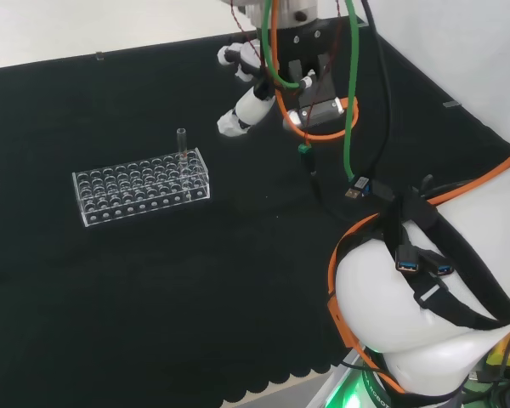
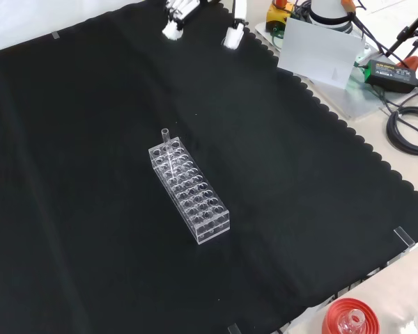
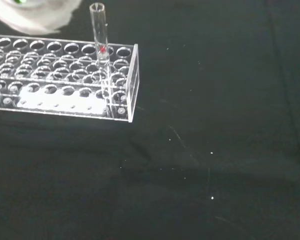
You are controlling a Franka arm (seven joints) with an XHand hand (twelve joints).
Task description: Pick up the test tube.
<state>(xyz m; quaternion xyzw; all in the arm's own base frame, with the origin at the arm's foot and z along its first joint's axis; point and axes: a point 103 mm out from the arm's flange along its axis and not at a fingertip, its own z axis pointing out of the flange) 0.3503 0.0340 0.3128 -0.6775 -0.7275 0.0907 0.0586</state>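
Observation:
A clear test tube [image 1: 182,141] stands upright in a hole one row in from the end of a clear plastic rack [image 1: 140,187] on the black cloth. In the front view the tube [image 2: 166,136] rises near the far end of the rack [image 2: 191,193]. The hand [image 1: 246,109] hovers to the right of the rack in the head view, apart from it, with its fingers relaxed and nothing between them. Its fingers [image 2: 176,19] reach in at the front view's top, well beyond the rack. Up close in the wrist view, the tube [image 3: 98,31] carries a small red mark and stands near the rack's [image 3: 65,75] end.
A red ribbed stand [image 2: 348,320] with a glass piece sits off the cloth at the front view's bottom right. A white sheet [image 2: 320,49], a power brick [image 2: 386,68] and cables lie past the cloth's scalloped edge. Arm cables [image 1: 348,102] hang near the hand.

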